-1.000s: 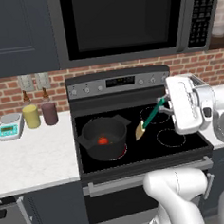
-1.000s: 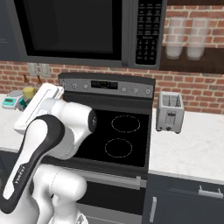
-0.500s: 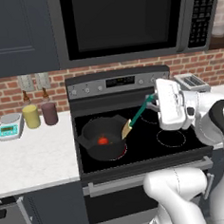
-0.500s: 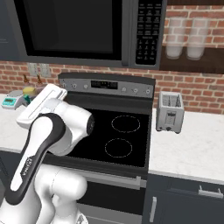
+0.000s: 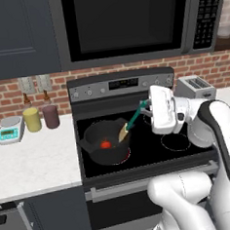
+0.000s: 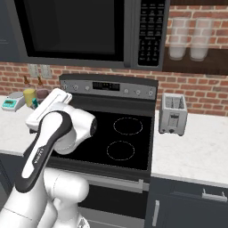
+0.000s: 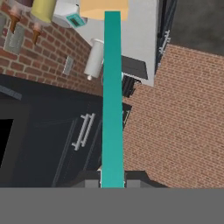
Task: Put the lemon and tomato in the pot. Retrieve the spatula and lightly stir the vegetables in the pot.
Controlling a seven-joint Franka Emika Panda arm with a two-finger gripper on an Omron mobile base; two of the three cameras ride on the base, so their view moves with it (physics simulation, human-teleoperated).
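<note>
Teal-handled spatula gripped by gripper, slanting toward 8 o'clock, tan blade at pot rim's 2 o'clock. Tomato inside pot, on stove left burner.

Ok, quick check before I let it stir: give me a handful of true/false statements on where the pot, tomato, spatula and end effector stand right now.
1. The tomato lies inside the pot. True.
2. The pot sits on the white counter left of the stove. False: it stands on the stove's front left burner.
3. The end effector is shut on the spatula by its teal handle. True.
4. The spatula's tan blade points up toward the microwave. False: it angles down, at the pot's right rim.
5. The toaster is on the counter to the right of the stove. True.
6. A lemon is visible in the pot beside the tomato. False: I can make out only the tomato.
</note>
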